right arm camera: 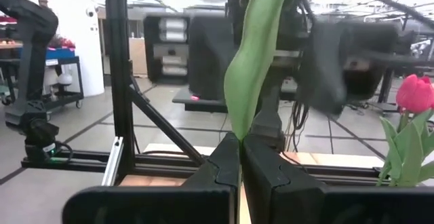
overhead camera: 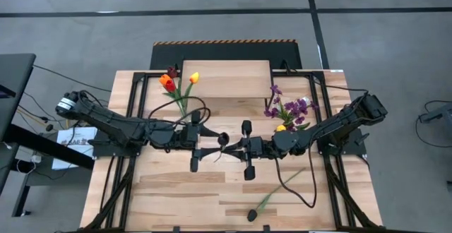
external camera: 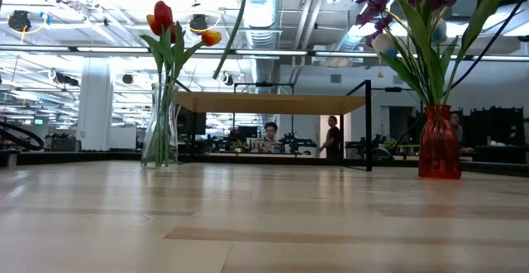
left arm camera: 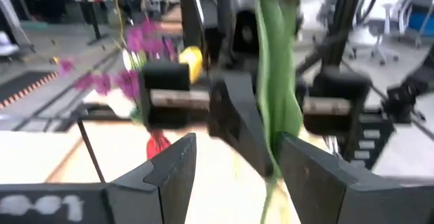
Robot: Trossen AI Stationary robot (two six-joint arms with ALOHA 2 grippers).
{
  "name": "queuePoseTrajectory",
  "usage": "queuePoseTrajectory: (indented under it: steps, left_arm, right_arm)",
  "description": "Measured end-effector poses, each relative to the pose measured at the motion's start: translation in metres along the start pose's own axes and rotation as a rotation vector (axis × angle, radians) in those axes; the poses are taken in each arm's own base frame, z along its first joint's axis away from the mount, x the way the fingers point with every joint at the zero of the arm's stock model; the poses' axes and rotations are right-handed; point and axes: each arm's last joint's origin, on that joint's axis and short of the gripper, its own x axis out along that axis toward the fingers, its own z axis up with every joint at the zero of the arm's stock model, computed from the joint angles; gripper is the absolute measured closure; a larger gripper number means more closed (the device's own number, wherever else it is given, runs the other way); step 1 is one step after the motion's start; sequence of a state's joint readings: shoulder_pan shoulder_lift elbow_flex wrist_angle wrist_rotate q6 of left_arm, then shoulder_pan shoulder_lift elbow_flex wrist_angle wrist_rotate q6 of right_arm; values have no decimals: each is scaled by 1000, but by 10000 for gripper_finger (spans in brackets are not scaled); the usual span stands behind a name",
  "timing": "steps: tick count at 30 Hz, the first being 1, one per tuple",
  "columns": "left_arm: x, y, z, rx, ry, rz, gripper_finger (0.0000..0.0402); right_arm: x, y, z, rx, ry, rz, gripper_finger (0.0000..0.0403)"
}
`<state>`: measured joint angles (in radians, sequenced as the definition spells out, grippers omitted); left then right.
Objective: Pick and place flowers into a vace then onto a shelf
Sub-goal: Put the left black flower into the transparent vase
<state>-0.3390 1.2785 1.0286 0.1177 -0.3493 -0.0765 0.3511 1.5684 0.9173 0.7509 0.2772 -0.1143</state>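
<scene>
Right gripper (right arm camera: 241, 157), jaws pressed together, pinches a green flower stem (right arm camera: 252, 68); left gripper (left arm camera: 237, 159), jaws spread, straddles the same stem mid-table.

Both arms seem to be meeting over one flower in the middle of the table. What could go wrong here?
The right gripper pinches only the thin leafy stem, so the flower may slip or twist. The left gripper stands open very close by, and the two could bump during a handover. Another flower lies near the table edge and might be knocked off.
</scene>
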Motion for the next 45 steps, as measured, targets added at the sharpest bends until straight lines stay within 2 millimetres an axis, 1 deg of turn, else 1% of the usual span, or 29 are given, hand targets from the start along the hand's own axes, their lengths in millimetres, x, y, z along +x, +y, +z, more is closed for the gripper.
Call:
queuePoseTrajectory:
  steps: [3,8,20,23,27,30,42,45]
  left_arm:
    - [-1,-4,-4,3,39,-7,205]
    - [-3,-9,-4,2,32,-29,205]
    - [-2,-7,1,7,-17,-25,205]
    - [4,-4,0,2,-33,-10,205]
    - [18,-2,-9,23,-3,-1,205]
    - [21,0,-11,28,1,2,205]
    - [19,-3,-3,81,-73,30,206]
    - [19,-4,-4,92,-66,38,221]
  right_arm:
    - [0,0,0,0,0,-11,403]
    - [0,-1,0,0,-3,-15,403]
    - [0,-1,0,2,-3,-15,403]
    - [0,-1,0,1,-4,-14,403]
    - [0,-1,0,1,-2,-15,403]
    - [0,-1,0,2,-3,-15,403]
    - [0,1,-1,-4,18,-6,403]
    - [0,0,-1,-4,17,-7,403]
